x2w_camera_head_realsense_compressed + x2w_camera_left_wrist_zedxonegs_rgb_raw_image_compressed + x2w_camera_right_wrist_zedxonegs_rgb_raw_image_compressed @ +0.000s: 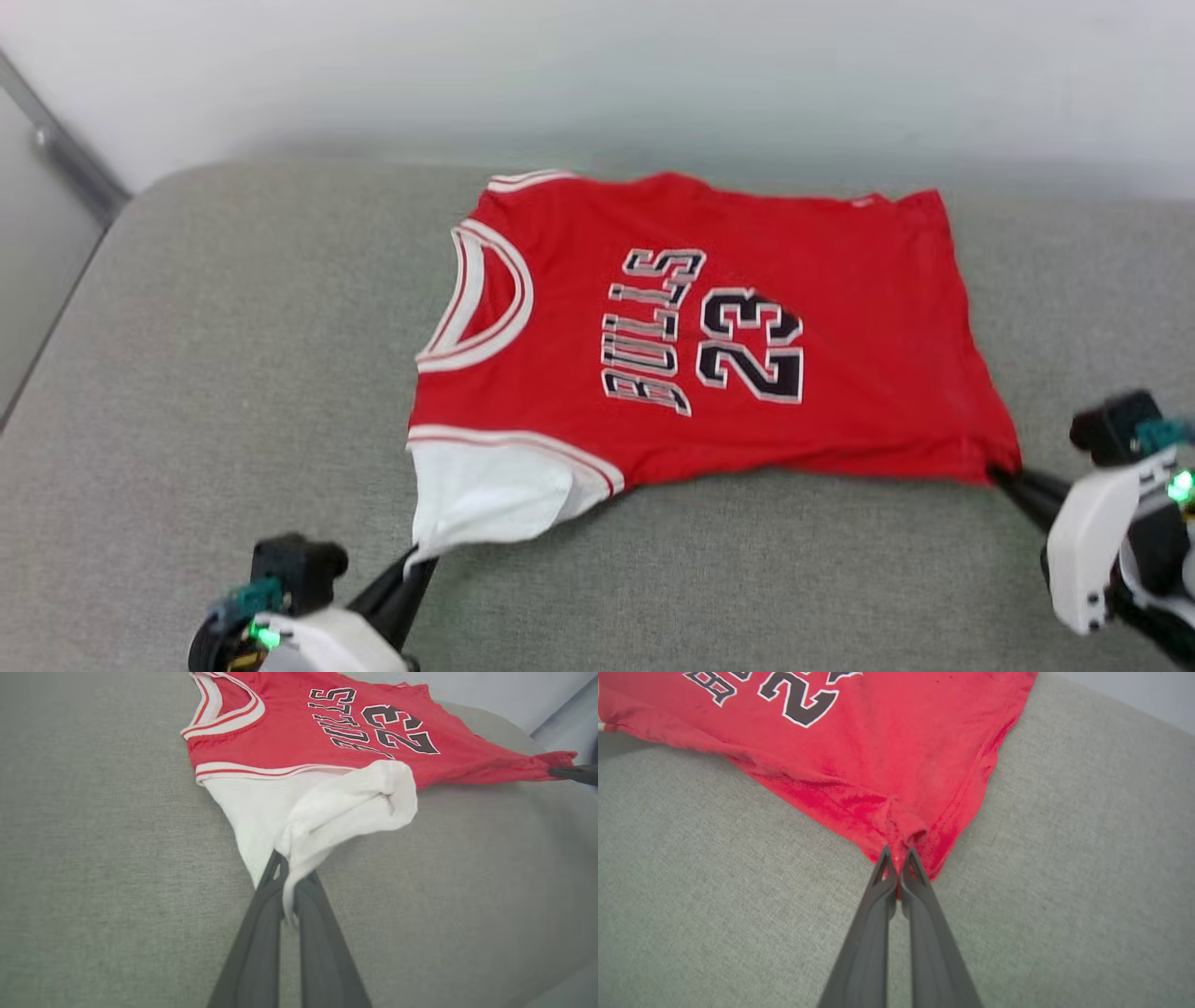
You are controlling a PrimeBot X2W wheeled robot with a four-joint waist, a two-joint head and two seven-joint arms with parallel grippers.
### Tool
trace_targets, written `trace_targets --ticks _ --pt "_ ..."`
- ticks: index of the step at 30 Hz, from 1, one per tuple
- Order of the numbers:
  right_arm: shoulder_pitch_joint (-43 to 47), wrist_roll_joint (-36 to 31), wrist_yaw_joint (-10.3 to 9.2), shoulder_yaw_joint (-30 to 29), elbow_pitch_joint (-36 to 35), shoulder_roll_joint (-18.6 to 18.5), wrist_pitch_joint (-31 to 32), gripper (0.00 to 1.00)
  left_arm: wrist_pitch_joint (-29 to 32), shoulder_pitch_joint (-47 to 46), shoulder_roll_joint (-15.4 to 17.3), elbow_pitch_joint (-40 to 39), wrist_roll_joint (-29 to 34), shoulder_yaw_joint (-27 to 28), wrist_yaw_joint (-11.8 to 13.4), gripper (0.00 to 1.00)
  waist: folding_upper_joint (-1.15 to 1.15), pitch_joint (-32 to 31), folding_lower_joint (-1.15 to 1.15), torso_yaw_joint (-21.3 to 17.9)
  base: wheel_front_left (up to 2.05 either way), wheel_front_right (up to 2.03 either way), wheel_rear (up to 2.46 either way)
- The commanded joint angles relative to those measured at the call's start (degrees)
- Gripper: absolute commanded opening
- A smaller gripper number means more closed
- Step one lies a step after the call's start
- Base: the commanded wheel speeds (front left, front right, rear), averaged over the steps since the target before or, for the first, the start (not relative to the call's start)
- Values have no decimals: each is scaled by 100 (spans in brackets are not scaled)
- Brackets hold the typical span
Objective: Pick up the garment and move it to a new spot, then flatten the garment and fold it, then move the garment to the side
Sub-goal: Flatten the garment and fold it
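The garment (709,327) is a red T-shirt with white sleeves, striped trim and black "BULLS 23" print, spread front-up on the grey cushion with its collar to the left. My left gripper (417,560) is shut on the near white sleeve (327,807), whose cloth bunches at the fingertips (287,870). My right gripper (1001,476) is shut on the near red hem corner (910,835), pinched between the dark fingers (896,868). In the left wrist view the right gripper's tip (572,772) holds that stretched corner at the far right.
A grey fabric cushion (233,392) carries the garment, with bare fabric to the left and in front. A pale wall (653,65) runs behind it. A grey metal bar (65,154) slants at the upper left beside the cushion's edge.
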Motion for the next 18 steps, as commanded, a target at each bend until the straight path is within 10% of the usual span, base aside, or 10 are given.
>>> trace_targets --ticks 1,18 --pt "346 43 -4 -65 -104 -76 -21 0 -20 283 92 -155 -81 -17 124 0 0 -219 1 16 0 0 0" --pt "2736 -61 -4 -1254 -1060 -100 371 0 -103 1951 411 -1016 -531 -97 833 0 0 -665 1 -32 0 0 0"
